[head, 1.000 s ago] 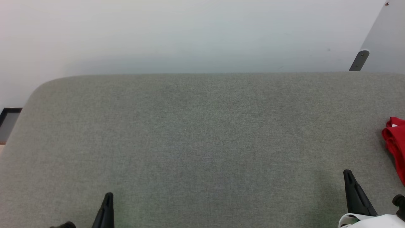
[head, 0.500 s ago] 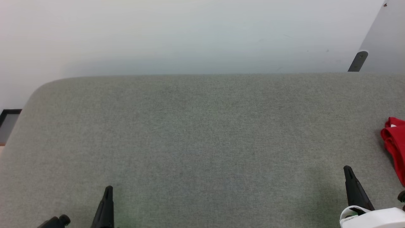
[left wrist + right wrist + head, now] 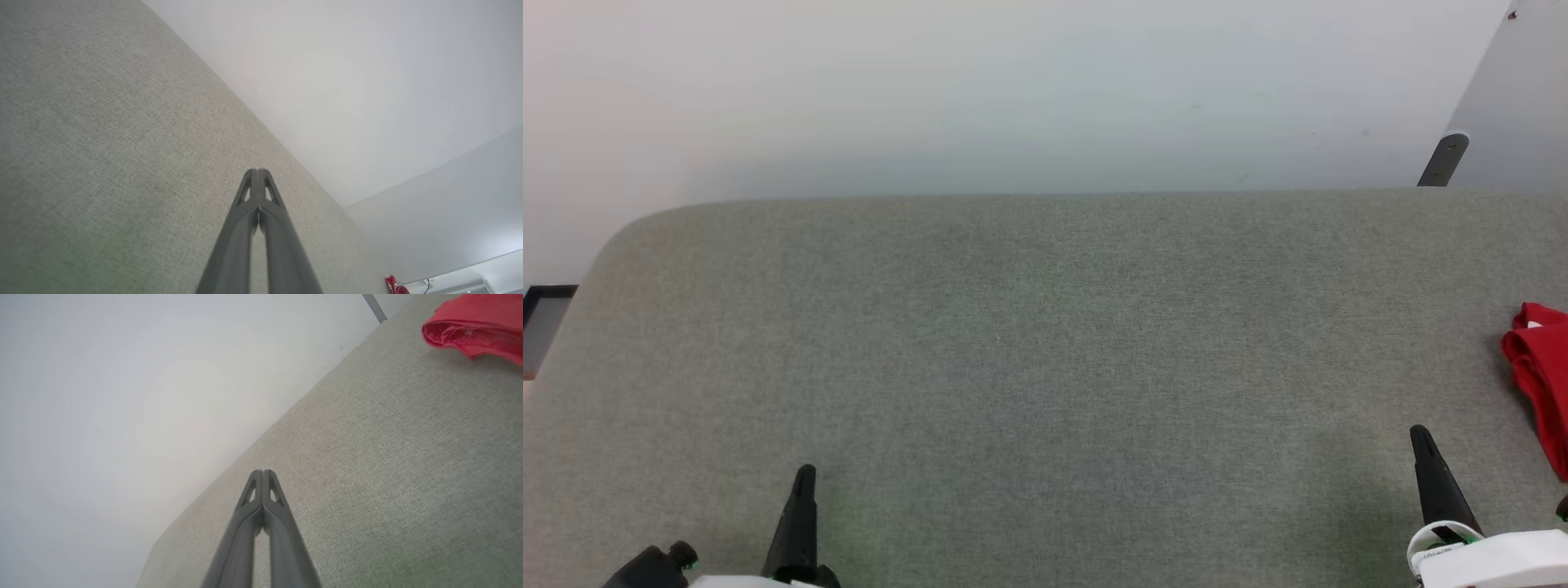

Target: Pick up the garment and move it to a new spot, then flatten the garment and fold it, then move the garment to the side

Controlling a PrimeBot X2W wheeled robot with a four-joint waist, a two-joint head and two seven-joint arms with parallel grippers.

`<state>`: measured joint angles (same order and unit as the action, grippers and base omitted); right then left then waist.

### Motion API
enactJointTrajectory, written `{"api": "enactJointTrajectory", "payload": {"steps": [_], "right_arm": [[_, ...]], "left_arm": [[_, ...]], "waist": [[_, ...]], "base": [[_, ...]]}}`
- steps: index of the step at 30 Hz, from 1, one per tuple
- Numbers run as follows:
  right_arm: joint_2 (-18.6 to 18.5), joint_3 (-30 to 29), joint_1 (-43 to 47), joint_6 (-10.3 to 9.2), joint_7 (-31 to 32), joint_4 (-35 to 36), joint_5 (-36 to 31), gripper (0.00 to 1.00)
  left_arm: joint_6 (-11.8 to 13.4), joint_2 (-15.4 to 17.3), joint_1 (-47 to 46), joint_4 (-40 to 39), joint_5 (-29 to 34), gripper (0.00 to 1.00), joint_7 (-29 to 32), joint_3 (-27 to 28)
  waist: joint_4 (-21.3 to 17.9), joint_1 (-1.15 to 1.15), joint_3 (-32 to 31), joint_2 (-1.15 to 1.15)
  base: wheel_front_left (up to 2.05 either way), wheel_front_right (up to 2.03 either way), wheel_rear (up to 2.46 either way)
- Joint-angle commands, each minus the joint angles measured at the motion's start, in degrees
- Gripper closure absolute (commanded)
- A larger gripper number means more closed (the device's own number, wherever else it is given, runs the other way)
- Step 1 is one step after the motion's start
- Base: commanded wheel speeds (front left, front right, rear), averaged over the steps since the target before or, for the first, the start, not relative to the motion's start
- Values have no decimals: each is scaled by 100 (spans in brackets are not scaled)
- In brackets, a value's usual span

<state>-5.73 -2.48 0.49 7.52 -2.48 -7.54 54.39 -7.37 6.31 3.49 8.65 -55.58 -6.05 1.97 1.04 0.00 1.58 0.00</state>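
Observation:
The garment is a bunched red cloth at the right edge of the grey fabric table, cut off by the head view's border. It shows again as a red fold at the upper right of the right wrist view and as a small red scrap far off in the left wrist view. My right gripper hovers low at the front right, left of the garment, shut and empty. At the front left, my left gripper is shut and empty too. Tips meet in both wrist views.
A pale wall runs behind the table's far edge. A grey metal bracket and a slanted panel stand at the back right. A dark-framed object sits past the table's rounded left corner.
Both grippers have crept forward and up in the head view, with more of each white wrist showing. The head view has drifted slightly, so the garment sits a little further left. Both stay shut.

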Motion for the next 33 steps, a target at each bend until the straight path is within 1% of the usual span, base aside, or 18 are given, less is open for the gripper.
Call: {"api": "enactJointTrajectory", "payload": {"steps": [1, 12, 33], "right_arm": [[-3, -29, -167, -2, 33, 28, 198, 100], [30, -72, -265, -2, 171, -93, 886, 100], [94, -158, -413, -2, 400, -284, 1952, 100]], "left_arm": [[-9, 20, -118, -24, -183, 100, 36, 29], [-11, -16, -280, 71, -863, 100, 225, 66], [-14, -84, -527, 233, -1914, 100, 543, 139]], "waist": [[-2, 0, -3, 0], [-16, 0, -21, 0], [-41, 0, -56, 0]], "base": [[0, 0, 0], [0, 0, 0], [0, 0, 0]]}}
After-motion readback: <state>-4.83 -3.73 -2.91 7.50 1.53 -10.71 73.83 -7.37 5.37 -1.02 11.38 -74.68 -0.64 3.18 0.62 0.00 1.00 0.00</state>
